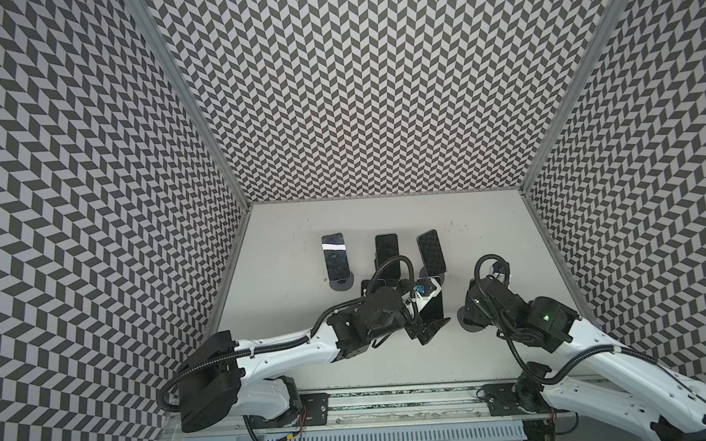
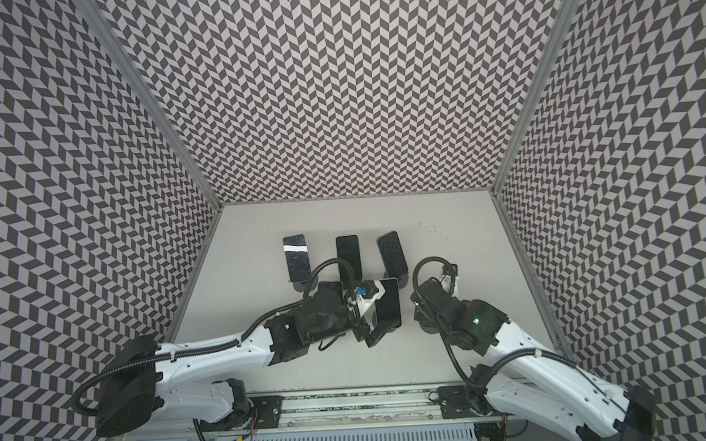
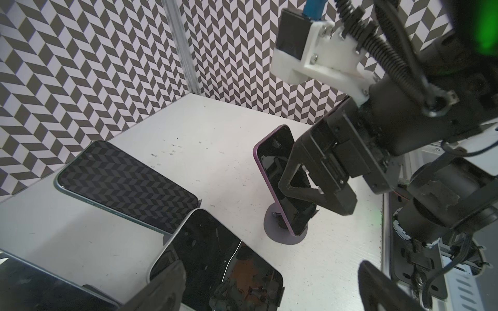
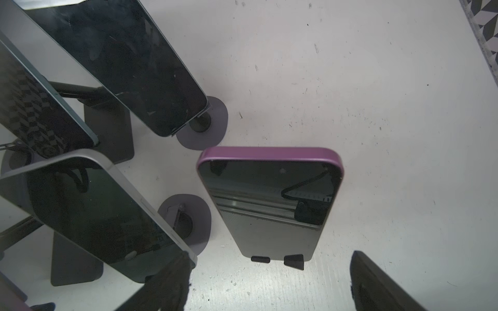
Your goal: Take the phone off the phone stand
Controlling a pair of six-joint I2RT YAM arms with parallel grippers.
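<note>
Now the right gripper (image 4: 269,257), jaws spread, hangs over the purple phone (image 4: 269,204) leaning on its phone stand (image 3: 285,237) near the desk's (image 4: 377,80) right edge. The left gripper (image 1: 433,329) gapes too. An off-centre squeeze could topple the stand.

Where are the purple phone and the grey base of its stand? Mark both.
purple phone (image 4: 269,210): right wrist view, middle of its screen.
grey base (image 3: 280,238): left wrist view, bare rim of the disc.

Phone (image 4: 269,210) glossy glass, purple metallic rim; table (image 4: 377,107) matt, scuffed.
</note>
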